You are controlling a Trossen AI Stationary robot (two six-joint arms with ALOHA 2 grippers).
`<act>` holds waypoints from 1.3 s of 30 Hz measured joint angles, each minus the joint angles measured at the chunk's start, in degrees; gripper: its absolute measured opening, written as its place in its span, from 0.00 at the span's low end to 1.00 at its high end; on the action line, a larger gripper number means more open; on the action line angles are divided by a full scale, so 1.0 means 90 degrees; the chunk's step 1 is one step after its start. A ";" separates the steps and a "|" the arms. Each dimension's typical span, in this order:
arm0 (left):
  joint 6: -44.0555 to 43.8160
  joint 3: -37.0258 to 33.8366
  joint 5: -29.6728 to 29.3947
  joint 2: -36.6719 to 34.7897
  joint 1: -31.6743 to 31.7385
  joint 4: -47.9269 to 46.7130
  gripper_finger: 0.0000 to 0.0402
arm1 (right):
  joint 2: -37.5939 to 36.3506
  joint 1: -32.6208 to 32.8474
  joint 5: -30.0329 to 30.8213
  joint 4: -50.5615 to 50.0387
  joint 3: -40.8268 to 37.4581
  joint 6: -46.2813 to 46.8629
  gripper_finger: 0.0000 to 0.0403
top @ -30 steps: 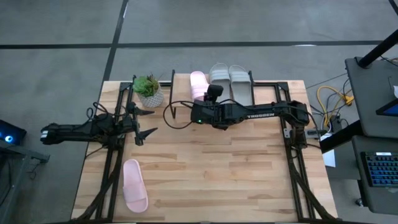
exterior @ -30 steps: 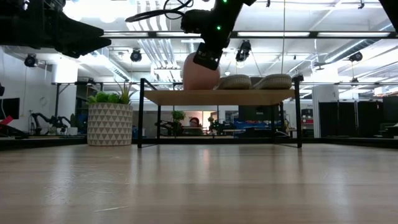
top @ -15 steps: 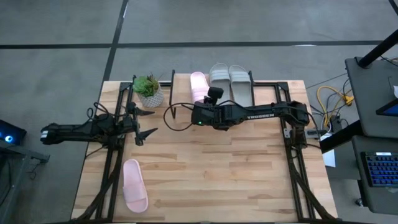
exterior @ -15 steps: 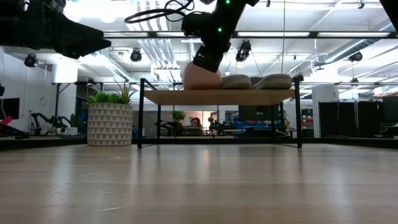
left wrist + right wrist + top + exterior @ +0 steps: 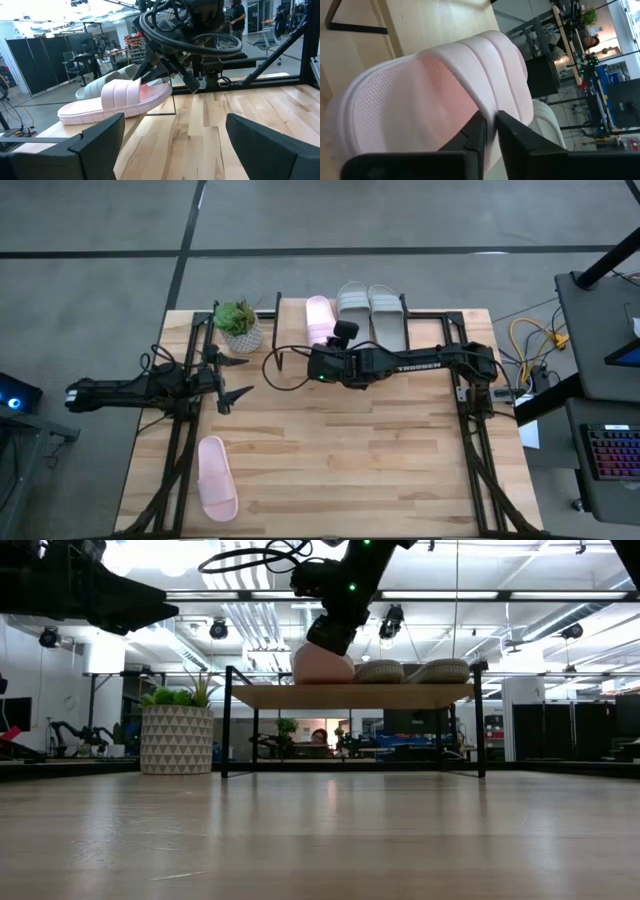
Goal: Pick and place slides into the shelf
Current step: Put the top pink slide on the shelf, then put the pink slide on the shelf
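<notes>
Step in hand: placing 3rd slide on shelf. Right gripper (image 5: 337,340) is over the small low rack with light wooden top board and thin black legs (image 5: 440,695), jaws pinched tight on the wide strap of a light pink ribbed-strap slide sandal (image 5: 445,95). Right wrist view shows both fingers pressed into the strap, hardly any gap.

Held slide sits at the rack's left end, just beside the grey-green pair of slides (image 5: 371,308) already on the board. Low view: its sole looks down on or v. near the board; can't tell if full contact. Left wrist view shows it roughly level, maybe slight tilt.

Orientation: long axis runs front-to-back across the board, parallel w/ the grey-green pair. Far end points away from the table's middle; can't say for sure which end is toe.

Next move, my guess: spread jaws, lift clear w/o dragging the strap, back off.

Second light pink slide sandal (image 5: 216,477) lies on the table near front left, well apart from rack, long axis also about front-to-back. Left gripper (image 5: 234,376) waits at left side, jaws spread, empty. Probably next pick.

Small green plant in patterned pot (image 5: 239,325) stands just left of rack; keep clear.
</notes>
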 joint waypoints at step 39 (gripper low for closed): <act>0.0001 -0.0002 0.0000 -0.0002 0.0000 -0.0126 0.83 | -0.0007 0.0070 -0.0789 -0.0546 0.0482 -0.0171 0.58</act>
